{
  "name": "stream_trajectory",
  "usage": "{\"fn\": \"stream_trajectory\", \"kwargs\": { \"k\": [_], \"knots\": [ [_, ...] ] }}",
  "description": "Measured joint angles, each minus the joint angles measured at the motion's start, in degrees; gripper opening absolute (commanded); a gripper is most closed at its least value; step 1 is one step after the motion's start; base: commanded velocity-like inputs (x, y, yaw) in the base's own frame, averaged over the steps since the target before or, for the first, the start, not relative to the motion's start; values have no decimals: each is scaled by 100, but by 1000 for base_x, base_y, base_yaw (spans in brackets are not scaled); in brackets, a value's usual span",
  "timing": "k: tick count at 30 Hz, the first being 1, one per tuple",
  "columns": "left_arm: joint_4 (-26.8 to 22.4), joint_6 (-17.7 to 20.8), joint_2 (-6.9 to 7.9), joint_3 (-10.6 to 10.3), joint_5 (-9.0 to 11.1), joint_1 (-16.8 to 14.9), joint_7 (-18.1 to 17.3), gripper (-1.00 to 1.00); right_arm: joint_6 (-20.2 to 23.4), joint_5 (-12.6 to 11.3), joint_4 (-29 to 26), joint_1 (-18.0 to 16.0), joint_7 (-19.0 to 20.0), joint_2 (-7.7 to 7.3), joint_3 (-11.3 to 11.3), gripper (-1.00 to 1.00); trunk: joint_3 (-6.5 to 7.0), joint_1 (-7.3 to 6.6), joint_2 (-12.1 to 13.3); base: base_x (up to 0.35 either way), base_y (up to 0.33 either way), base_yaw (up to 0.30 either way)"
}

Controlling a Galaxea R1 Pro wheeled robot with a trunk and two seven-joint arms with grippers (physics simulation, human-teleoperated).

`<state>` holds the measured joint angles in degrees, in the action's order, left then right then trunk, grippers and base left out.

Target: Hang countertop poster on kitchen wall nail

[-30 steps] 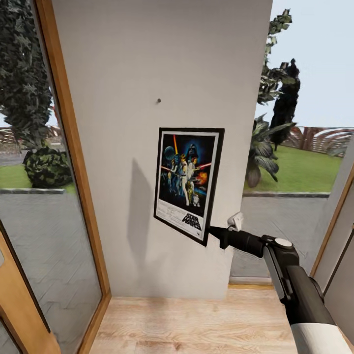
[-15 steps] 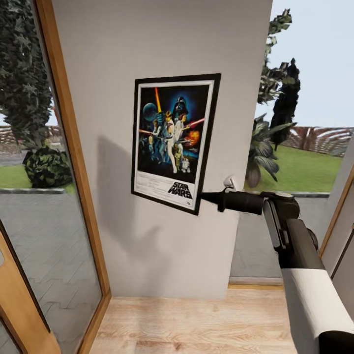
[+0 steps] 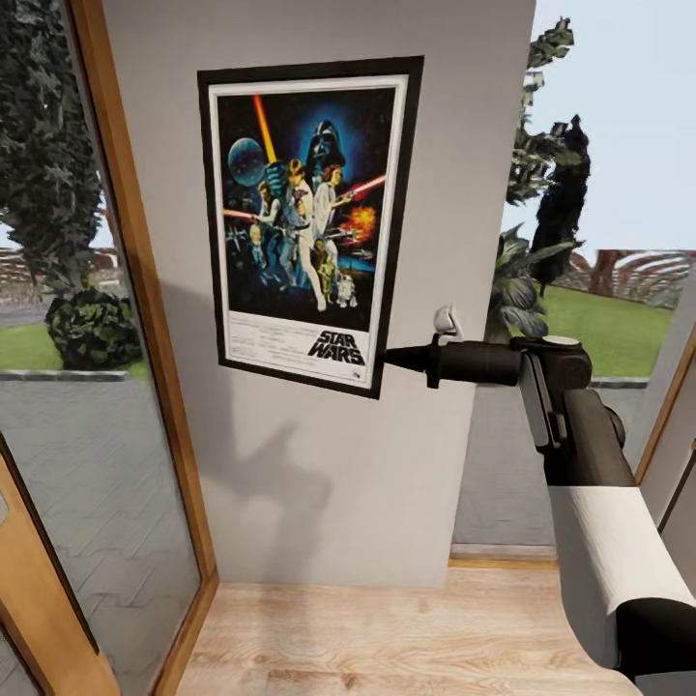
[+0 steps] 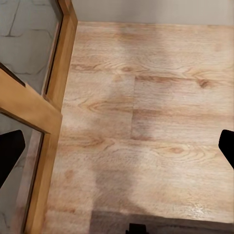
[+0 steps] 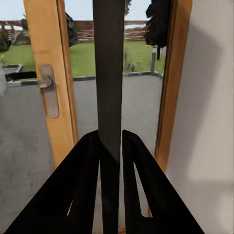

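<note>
- The right gripper has its fingers clamped on the poster at its lower right corner, and holds it high against the grey wall.
- The poster covers the stretch of wall where a nail would sit, so we should ease it flat and settle it gently before letting go.
- The left gripper hangs over the wooden floor, its fingers wide and holding nothing.

Black right arm, white forearm sleeve, perhaps a white clip.
</note>
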<state>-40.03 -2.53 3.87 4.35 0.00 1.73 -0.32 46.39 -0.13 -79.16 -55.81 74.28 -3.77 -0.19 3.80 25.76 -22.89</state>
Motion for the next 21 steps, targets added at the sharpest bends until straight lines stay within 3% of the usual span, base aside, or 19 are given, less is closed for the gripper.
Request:
{"fn": "stream_trajectory", "kwargs": {
  "k": [14, 21],
  "knots": [
    [-1, 2, 0, -9, 0, 0, 0, 100, -3, 4, -11, -29, 77, -9, 2, -100, 0, 0, 0, 5, 0, 0],
    [-1, 9, 0, 0, 0, 0, 0, 100, -5, 4, -12, -25, 77, -41, -4, -100, 0, -3, -1, 291, 21, 0]
  ]
}}
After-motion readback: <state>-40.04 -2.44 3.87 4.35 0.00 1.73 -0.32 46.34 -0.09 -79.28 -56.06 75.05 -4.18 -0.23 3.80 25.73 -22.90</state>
